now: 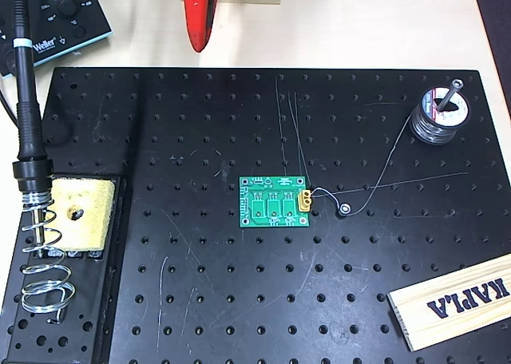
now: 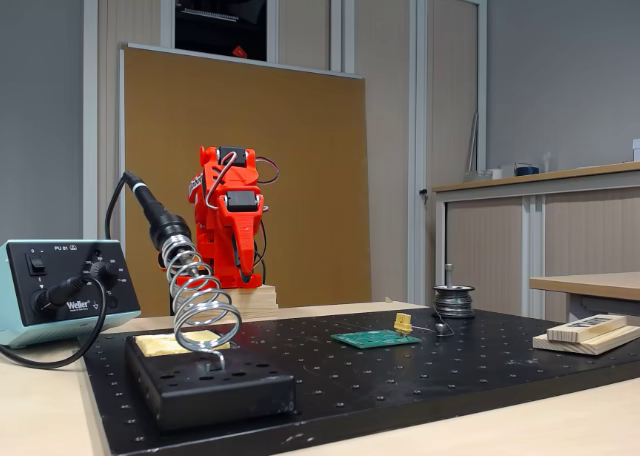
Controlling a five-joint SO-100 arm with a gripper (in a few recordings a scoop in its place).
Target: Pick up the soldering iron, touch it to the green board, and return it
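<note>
Upright soldering iron [image 1: 25, 100] in coil stand [image 1: 41, 252], green board [image 1: 275, 202] apart

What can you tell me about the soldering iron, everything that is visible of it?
The soldering iron is a long, slim black wand with a pale band near its upper end and a flared black collar lower down. It looks like plastic or rubber. It rests tilted in the silver coil-spring stand, tip inside the coils and hidden, at the left of the black perforated board in the overhead view. A black cable leaves its top end toward the blue Weller station. The red gripper is apart from it.
</note>
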